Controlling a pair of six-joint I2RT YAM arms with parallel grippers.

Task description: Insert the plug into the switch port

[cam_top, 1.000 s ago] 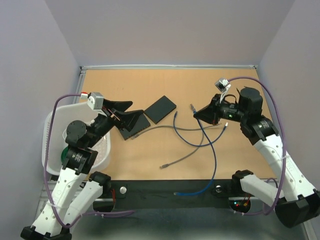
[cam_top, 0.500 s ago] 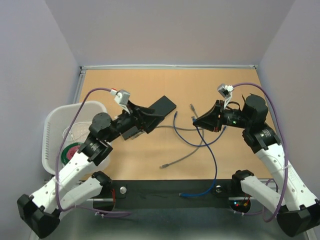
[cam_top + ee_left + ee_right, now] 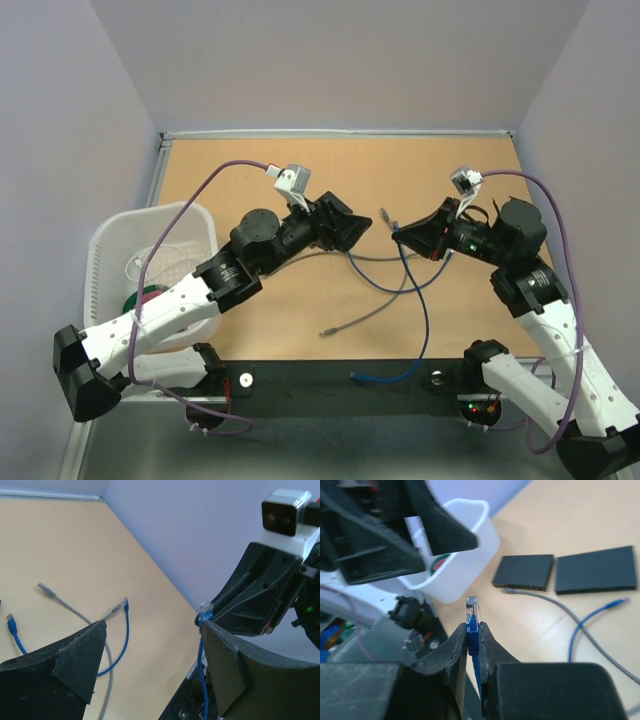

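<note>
Tabletop (image 3: 250,170) bears two black boxes (image 3: 522,572) (image 3: 595,570); right tool (image 3: 472,632) pinches one plug (image 3: 471,607), left tool (image 3: 152,625) gapes.

Gray cable (image 3: 545,602) by switch (image 3: 522,571) ports, poss. obstacle.

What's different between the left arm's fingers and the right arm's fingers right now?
The left fingers are spread wide; the right fingers are pinched together. The left fingers hold nothing, while the right fingers grip a blue plug, its clear tip sticking out. Both pairs are black, and they point toward each other above the table.
</note>
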